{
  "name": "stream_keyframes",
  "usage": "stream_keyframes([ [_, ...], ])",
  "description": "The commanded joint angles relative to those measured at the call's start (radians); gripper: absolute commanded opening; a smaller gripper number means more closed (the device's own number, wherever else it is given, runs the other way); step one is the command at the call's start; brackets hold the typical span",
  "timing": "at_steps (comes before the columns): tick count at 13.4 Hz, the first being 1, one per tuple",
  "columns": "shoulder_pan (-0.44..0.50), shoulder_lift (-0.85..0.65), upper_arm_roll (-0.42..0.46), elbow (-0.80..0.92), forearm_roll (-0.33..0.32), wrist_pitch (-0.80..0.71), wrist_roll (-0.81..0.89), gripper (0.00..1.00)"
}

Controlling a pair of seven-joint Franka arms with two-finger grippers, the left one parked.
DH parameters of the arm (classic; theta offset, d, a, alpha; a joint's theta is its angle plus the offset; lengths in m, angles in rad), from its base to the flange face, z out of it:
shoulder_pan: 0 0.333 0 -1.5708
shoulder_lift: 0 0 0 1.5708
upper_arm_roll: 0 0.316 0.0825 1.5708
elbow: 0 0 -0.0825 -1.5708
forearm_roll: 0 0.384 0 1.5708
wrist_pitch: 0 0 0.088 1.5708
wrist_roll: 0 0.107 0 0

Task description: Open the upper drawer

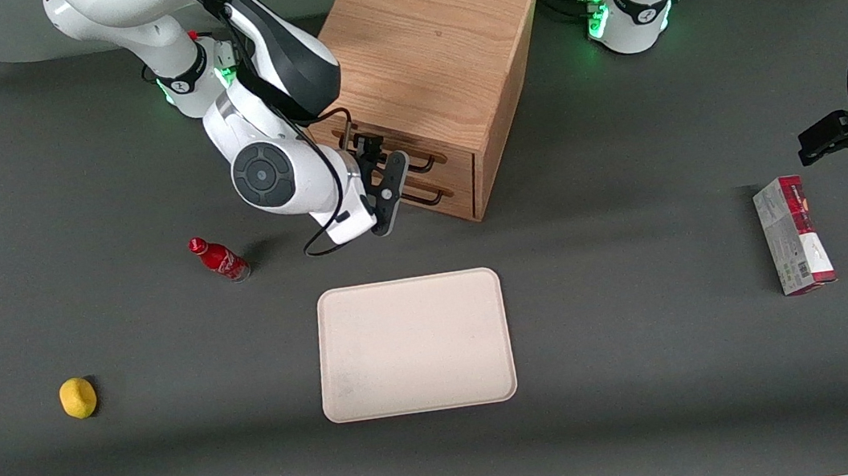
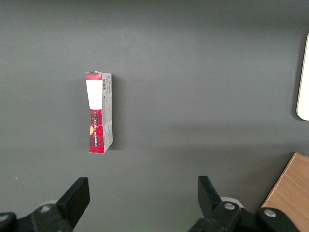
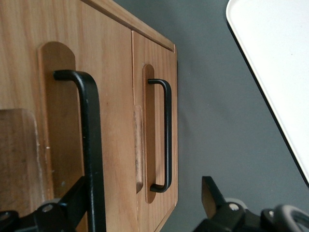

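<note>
The light oak cabinet (image 1: 435, 67) is set on the grey table (image 1: 655, 404), farther from the front camera than the cream tray (image 1: 414, 344). Its upper drawer (image 1: 413, 150) is seen shut, flush with the lower drawer (image 1: 458, 185) beneath it, each carrying a thin black wire handle. The gripper (image 1: 385, 186) is held directly in front of the drawer fronts, its fingers spread apart; in the right wrist view one finger (image 3: 72, 203) lies just beside the upper drawer's handle (image 3: 89, 145), the other finger (image 3: 212, 195) stands well clear over the table, and nothing is clamped between them (whether the bar is actually touched cannot be told). The lower drawer's handle (image 3: 164, 135) is seen free. A red bottle (image 1: 219, 259) and a yellow lemon (image 1: 78, 398) are found toward the working arm's end of the table, and a red and grey carton (image 1: 792, 235) toward the parked arm's end. The stretch between tray and cabinet is occupied only by the arm itself.
</note>
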Motion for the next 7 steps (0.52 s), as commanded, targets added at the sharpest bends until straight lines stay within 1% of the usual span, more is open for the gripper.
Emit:
stream_keyframes([
  [1, 0.012, -0.027, -0.011, -0.045, -0.005, 0.031, -0.031, 1.0],
  [7, 0.012, 0.002, -0.011, -0.042, -0.007, 0.099, -0.045, 1.0],
])
